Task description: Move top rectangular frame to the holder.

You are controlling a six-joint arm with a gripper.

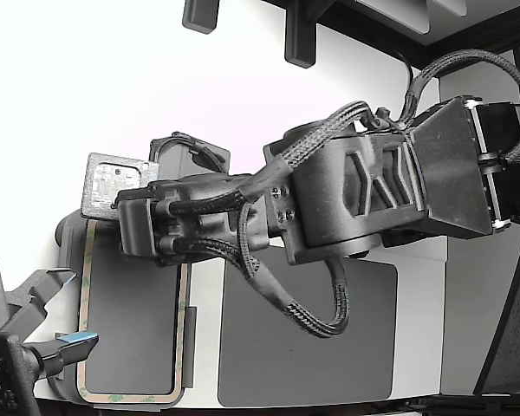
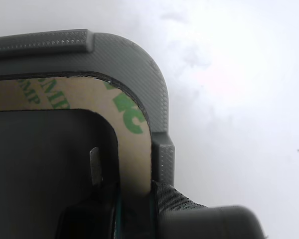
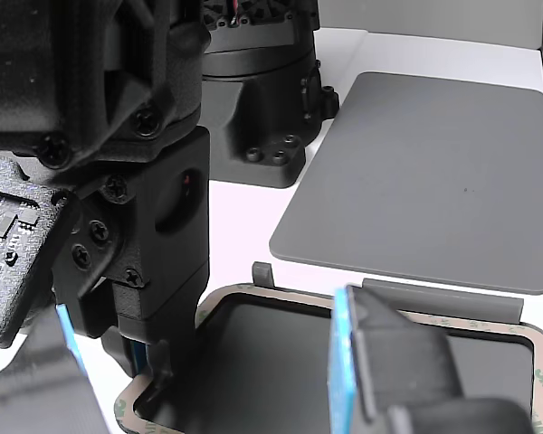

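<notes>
The top rectangular frame [image 1: 83, 303] is a thin cream outline with green marks. It lies flat inside the light grey holder [image 1: 191, 347] at the exterior view's left. My gripper [image 1: 130, 238] reaches down over a far corner of the frame. In the wrist view the gripper [image 2: 134, 199] straddles the cream strip [image 2: 134, 149] just below the holder's rounded corner [image 2: 149, 64], one finger [image 2: 94, 164] inside the strip and one at the side notch. In the other view the gripper [image 3: 154, 362] meets the frame [image 3: 290, 296] at the holder's near corner, by a raised tab [image 3: 439, 294].
A dark grey flat pad [image 1: 308, 334] lies right of the holder; it also shows in the other view [image 3: 434, 172]. A second gripper with blue pads [image 1: 65, 342] hovers at the holder's near left edge. An arm base [image 3: 262, 99] stands behind.
</notes>
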